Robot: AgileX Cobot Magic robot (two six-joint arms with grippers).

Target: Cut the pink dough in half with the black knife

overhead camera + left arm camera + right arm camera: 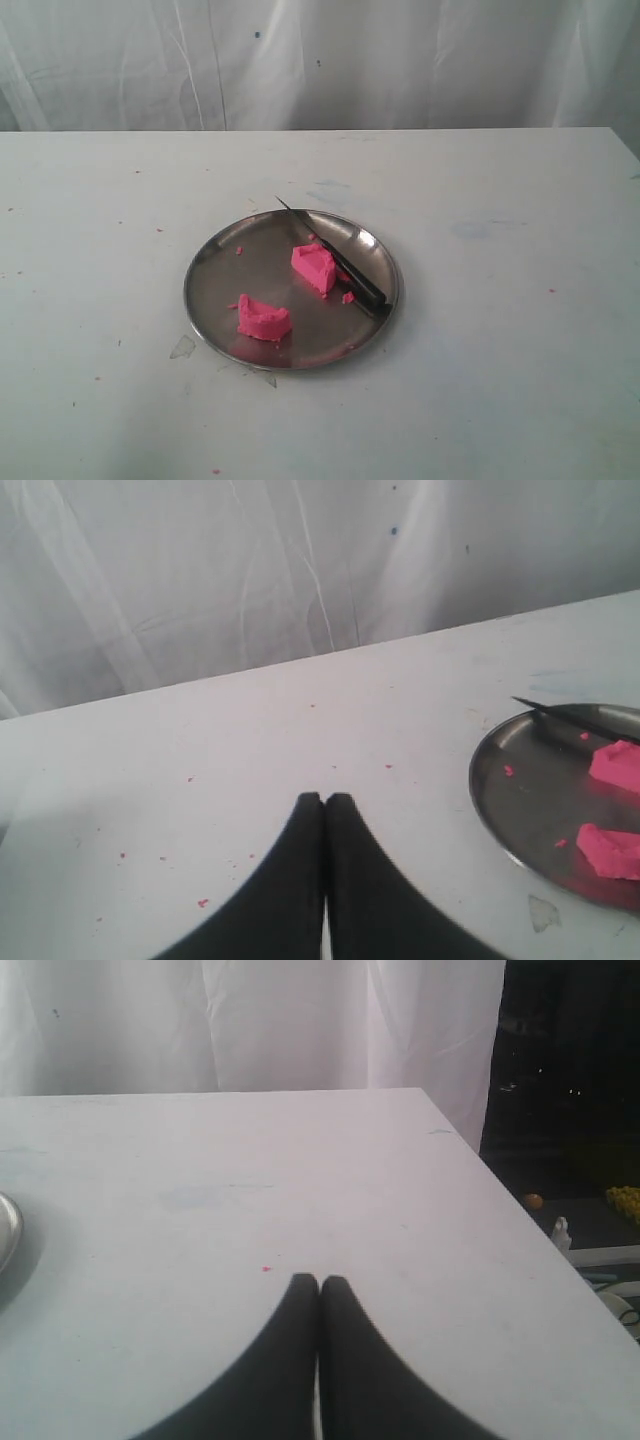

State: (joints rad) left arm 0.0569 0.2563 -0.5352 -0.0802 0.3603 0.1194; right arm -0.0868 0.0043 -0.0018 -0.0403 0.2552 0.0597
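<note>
The pink dough lies in two wedge chunks on the steel plate [215,265]: one chunk [314,267] near the middle, the other [263,320] toward the plate's front. The black knife [340,262] rests across the plate's right side, its tip over the far rim. In the left wrist view the plate [500,790], both chunks [615,765] [610,848] and the knife tip [560,715] show at one side. My left gripper [324,798] is shut and holds nothing, over bare table. My right gripper [319,1280] is shut and holds nothing, away from the plate [6,1228]. Neither arm shows in the exterior view.
Tiny pink crumbs [238,250] dot the plate and the white table [500,350]. A white curtain [320,60] hangs behind the table. The table's edge [500,1195] drops off to a dark area in the right wrist view.
</note>
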